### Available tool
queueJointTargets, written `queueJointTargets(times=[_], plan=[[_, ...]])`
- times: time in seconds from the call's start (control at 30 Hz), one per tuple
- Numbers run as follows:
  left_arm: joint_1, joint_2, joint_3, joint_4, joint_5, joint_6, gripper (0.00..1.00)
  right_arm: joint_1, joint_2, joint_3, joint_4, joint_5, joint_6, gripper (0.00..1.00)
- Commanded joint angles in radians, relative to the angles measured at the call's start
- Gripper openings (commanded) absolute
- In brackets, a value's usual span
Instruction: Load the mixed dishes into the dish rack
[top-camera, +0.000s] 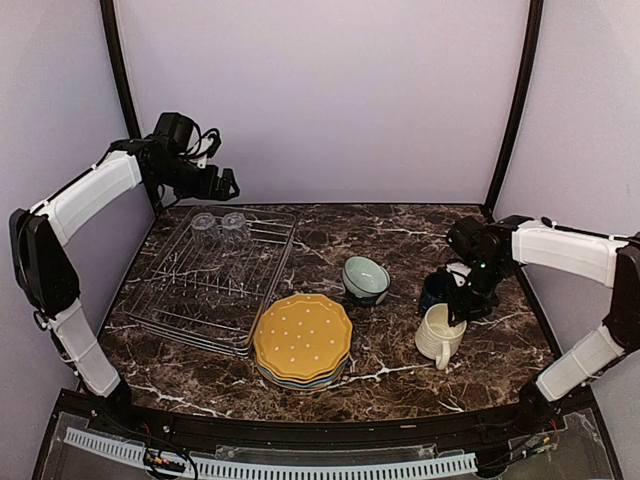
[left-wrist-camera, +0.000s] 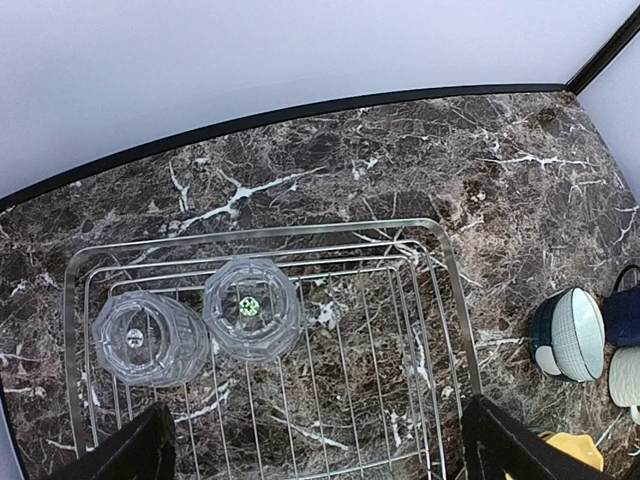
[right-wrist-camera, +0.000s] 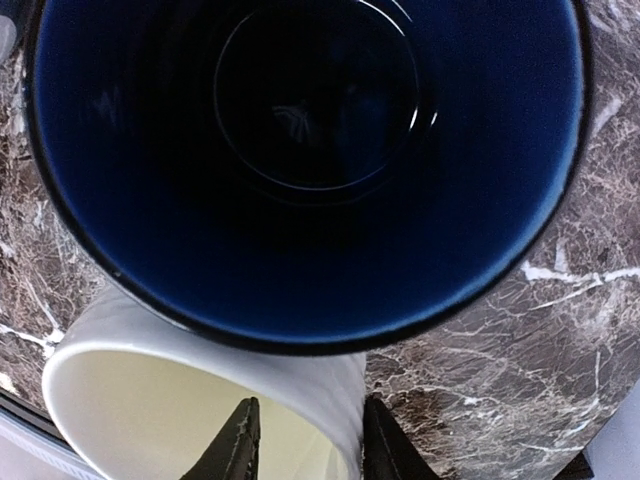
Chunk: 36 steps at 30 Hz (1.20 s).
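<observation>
The left gripper (top-camera: 228, 185) hangs high above the rack (top-camera: 190, 295), its fingers spread wide and holding nothing. Two glasses (left-wrist-camera: 250, 307) stand in the rack's far left corner. The right gripper (right-wrist-camera: 312, 445) is down at the cream mug (top-camera: 438, 335), one finger inside the rim, one outside; I cannot tell if they pinch it. The blue mug (top-camera: 435, 290) stands just beside it. The plates (top-camera: 302, 338) and bowl (top-camera: 366, 278) sit on the table (top-camera: 400, 235).

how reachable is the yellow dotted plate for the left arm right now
Probably yes: the left end effector hangs open above the dish rack, and the yellow dotted plate lies uncovered at the rack's near corner.
</observation>
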Motion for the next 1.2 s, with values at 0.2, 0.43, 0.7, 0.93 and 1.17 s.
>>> queueJointTargets(times=[0.2, 0.43, 0.7, 0.93, 1.17], plan=[[0.006, -0.092, -0.075, 0.046, 0.084, -0.017, 0.99, -0.007, 0.033, -0.006, 0.034, -0.018, -0.004, 0.08], [0.006, -0.158, -0.158, 0.095, 0.173, -0.039, 0.99, 0.010, -0.020, 0.044, 0.022, -0.078, -0.006, 0.00], [0.006, -0.280, -0.363, 0.317, 0.442, -0.216, 0.99, 0.058, -0.106, 0.226, 0.176, -0.300, -0.026, 0.00], [-0.051, -0.413, -0.647, 0.826, 0.707, -0.542, 0.96, 0.098, 0.049, 0.454, 0.491, -0.457, 0.004, 0.00], [-0.181, -0.436, -0.852, 1.266, 0.702, -0.746, 0.96, 0.155, 0.244, 0.674, 0.720, -0.568, 0.081, 0.00]])
